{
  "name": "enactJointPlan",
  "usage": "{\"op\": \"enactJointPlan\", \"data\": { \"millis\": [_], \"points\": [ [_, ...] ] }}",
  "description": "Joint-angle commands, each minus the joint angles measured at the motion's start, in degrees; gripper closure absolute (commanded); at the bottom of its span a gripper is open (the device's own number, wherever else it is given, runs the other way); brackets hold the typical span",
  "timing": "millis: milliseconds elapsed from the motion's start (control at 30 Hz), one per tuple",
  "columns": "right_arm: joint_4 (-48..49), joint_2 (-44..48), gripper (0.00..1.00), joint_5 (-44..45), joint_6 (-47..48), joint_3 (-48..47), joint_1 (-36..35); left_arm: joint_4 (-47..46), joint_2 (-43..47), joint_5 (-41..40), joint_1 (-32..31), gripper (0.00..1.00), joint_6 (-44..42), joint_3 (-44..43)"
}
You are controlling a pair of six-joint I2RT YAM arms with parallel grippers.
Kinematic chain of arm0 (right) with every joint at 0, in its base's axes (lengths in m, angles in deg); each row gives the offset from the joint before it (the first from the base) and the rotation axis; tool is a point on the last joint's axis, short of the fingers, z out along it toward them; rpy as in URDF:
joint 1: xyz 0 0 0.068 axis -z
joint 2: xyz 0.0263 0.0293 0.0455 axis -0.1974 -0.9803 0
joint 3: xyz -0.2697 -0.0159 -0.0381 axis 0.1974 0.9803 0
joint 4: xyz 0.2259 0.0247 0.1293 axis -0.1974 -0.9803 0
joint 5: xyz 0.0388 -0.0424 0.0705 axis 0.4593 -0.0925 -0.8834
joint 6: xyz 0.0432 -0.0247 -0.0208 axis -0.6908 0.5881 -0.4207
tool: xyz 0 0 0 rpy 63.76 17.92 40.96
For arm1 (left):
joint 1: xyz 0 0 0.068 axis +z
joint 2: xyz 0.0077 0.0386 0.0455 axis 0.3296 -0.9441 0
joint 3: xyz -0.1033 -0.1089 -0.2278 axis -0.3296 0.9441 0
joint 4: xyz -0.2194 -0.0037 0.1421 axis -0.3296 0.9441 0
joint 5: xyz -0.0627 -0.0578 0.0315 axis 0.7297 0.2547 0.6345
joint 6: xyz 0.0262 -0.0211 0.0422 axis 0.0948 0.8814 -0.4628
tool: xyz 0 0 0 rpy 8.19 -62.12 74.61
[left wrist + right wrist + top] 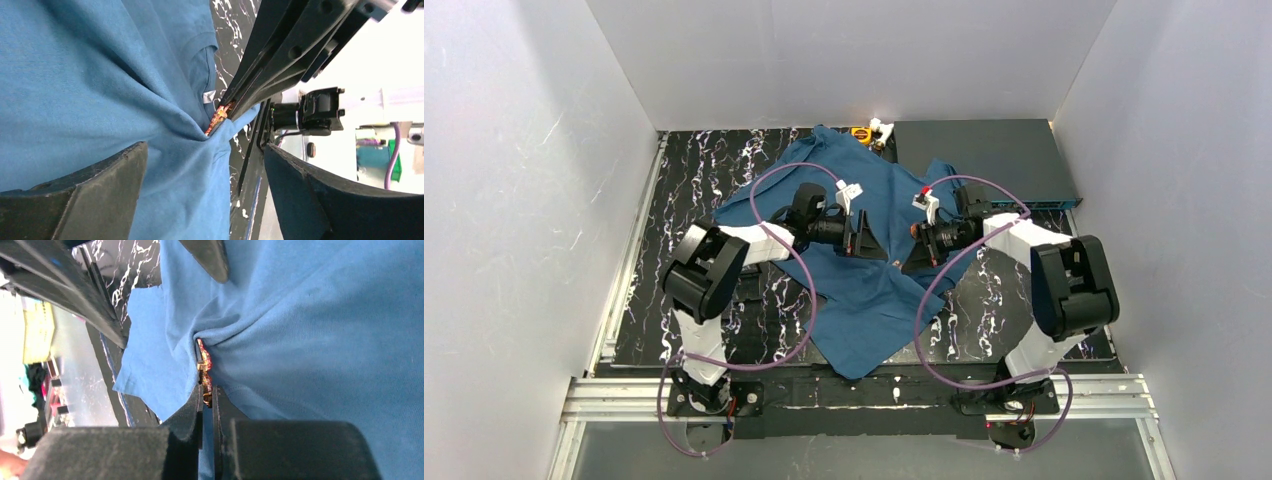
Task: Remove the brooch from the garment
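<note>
At the middle of the shirt (864,300), which lay spread on the counter (684,180), the brooch (204,371) sat in a pucker of cloth, clamped edge-on between the closed fingers of the right tool (207,401). Over the shirt beside that pucker, the left tool (202,150) stood wide apart, gripping nothing. With nothing pinning the shirt down, a pull would likely lift the cloth along with the pin, or strain and tear it. The thin edge grip could also slip. The brooch looked small, gold and red-orange, mostly buried in folds drawn tight toward it. The shirt's cloth looked soft and would probably stretch before letting go.
</note>
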Motion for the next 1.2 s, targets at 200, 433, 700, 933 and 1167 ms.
{"op": "enactJointPlan", "data": {
  "millis": [200,433,700,933,1167],
  "points": [
    [27.29,9.82,0.99,7.45,-27.73,12.27,0.29,18.09,3.13,-3.34,0.05,0.13,-4.88,-5.14],
    [29.82,10.41,0.99,6.26,-30.22,14.31,0.28,25.14,-0.41,-4.92,-2.1,0.19,-8.67,-11.75],
    [30.27,10.92,0.99,5.2,-30.09,14.46,0.28,23.95,-2.42,-4.13,-3.8,0.35,-7.65,-13.65],
    [30.38,11.42,0.99,4.93,-30.12,15.11,0.28,23.66,-3.03,-4.08,-4.39,0.45,-7.15,-13.83],
    [30.2,11.82,0.99,5.49,-29.94,15.57,0.26,23.47,-4.04,-4.08,-4.35,0.48,-6.05,-15.06]
  ]
}}
